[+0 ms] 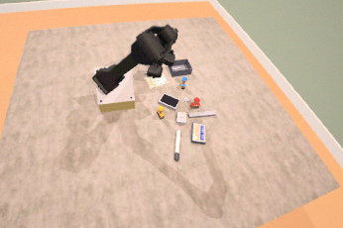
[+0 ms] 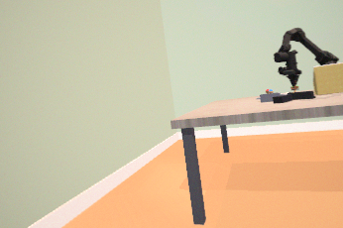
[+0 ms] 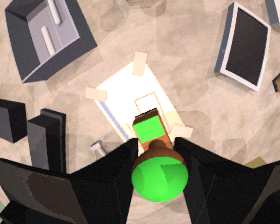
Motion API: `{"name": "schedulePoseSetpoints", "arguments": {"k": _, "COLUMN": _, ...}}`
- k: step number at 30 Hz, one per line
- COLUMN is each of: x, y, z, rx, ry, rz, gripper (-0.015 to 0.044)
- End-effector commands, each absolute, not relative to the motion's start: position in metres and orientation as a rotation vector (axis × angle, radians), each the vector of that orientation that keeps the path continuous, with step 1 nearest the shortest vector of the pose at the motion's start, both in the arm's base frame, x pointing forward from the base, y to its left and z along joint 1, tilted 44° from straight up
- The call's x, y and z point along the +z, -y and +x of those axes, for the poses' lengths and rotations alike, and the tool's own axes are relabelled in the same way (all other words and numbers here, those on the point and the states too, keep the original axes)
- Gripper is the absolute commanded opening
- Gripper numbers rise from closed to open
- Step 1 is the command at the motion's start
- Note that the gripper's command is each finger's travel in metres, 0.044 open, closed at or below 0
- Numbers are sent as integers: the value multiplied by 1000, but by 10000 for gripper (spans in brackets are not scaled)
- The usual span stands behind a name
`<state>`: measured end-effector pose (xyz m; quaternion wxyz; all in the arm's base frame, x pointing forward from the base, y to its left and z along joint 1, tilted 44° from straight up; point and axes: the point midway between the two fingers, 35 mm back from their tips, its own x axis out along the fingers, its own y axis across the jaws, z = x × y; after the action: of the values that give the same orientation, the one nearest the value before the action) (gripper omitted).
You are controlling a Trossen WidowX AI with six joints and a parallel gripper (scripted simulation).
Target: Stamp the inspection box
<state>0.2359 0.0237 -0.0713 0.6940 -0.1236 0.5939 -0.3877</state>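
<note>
My gripper (image 3: 156,143) (image 2: 294,84) is shut on the stamp (image 3: 160,179) (image 2: 294,88), which has a round green knob, a brown wooden body and a green label. In the wrist view the stamp hangs over the taped card (image 3: 121,89) (image 1: 158,83). Its block covers the lower part of the inspection box (image 3: 145,95); the part of the box that shows is blank. The stamp's underside is hidden, and whether it touches the card cannot be told. The white-rimmed pad (image 3: 247,47) (image 1: 169,101) with a black face lies off to the card's side.
A dark tray (image 3: 88,41) (image 1: 187,73) holds pale sticks. Dark blocks (image 3: 47,142) stand left of the card in the wrist view, near a small metal piece (image 3: 99,148). Blue (image 1: 184,82), red (image 1: 196,101) and yellow (image 1: 161,110) topped items, a marker (image 1: 177,143) and a flat box (image 1: 198,134) lie farther out.
</note>
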Motion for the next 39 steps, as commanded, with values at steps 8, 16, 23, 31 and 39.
{"name": "schedulePoseSetpoints", "arguments": {"k": 8, "x": -57, "y": -38, "z": 237, "rx": -867, "ry": -1324, "rz": -262, "gripper": 0}}
{"name": "schedulePoseSetpoints", "arguments": {"k": 16, "x": -55, "y": -42, "z": 252, "rx": -866, "ry": -1323, "rz": -259, "gripper": 0}}
{"name": "schedulePoseSetpoints", "arguments": {"k": 23, "x": -54, "y": -44, "z": 281, "rx": -865, "ry": -1321, "rz": -256, "gripper": 0}}
{"name": "schedulePoseSetpoints", "arguments": {"k": 31, "x": -52, "y": -44, "z": 314, "rx": -866, "ry": -1318, "rz": -252, "gripper": 0}}
{"name": "schedulePoseSetpoints", "arguments": {"k": 39, "x": -50, "y": -39, "z": 346, "rx": -869, "ry": -1314, "rz": -251, "gripper": 0}}
